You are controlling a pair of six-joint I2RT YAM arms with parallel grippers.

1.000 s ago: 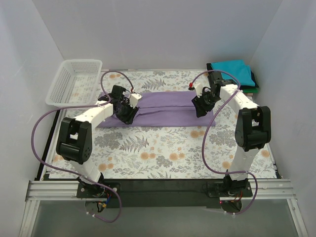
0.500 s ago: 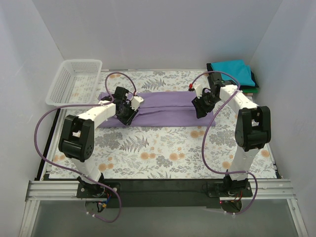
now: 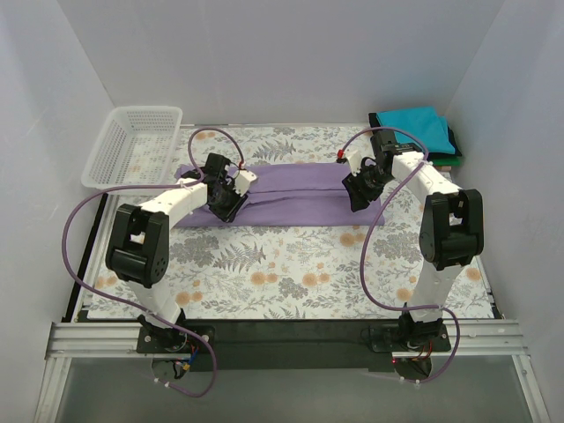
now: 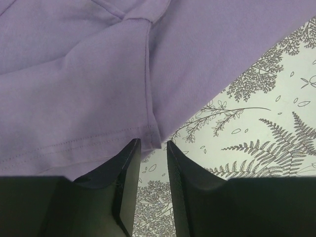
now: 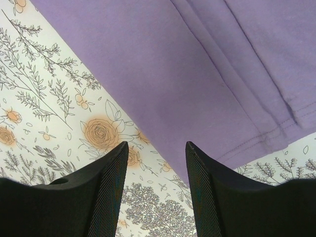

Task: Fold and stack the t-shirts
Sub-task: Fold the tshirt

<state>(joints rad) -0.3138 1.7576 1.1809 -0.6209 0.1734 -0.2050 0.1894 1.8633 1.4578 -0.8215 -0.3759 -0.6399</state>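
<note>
A large lavender t-shirt [image 3: 291, 189] lies folded into a long band across the far half of the floral cloth. My left gripper [image 3: 224, 203] is at its left part. In the left wrist view the shirt [image 4: 98, 74] fills the upper left, and the left gripper [image 4: 154, 144] is narrowly open with the hem's corner at its tips. My right gripper [image 3: 357, 196] is over the shirt's right end. In the right wrist view it [image 5: 157, 145] is wide open and empty above the shirt's near edge [image 5: 197, 64]. A folded teal t-shirt [image 3: 412, 123] tops a stack at the back right, with dark green [image 3: 453, 141] beneath.
A white mesh basket [image 3: 132, 145] stands at the back left corner. The floral table cloth [image 3: 291, 264] covers the table, its near half bare. White walls close in the left, back and right sides.
My left gripper has closed a little more at the shirt's near edge. My right gripper has hardly moved. The shirt lies as before.
</note>
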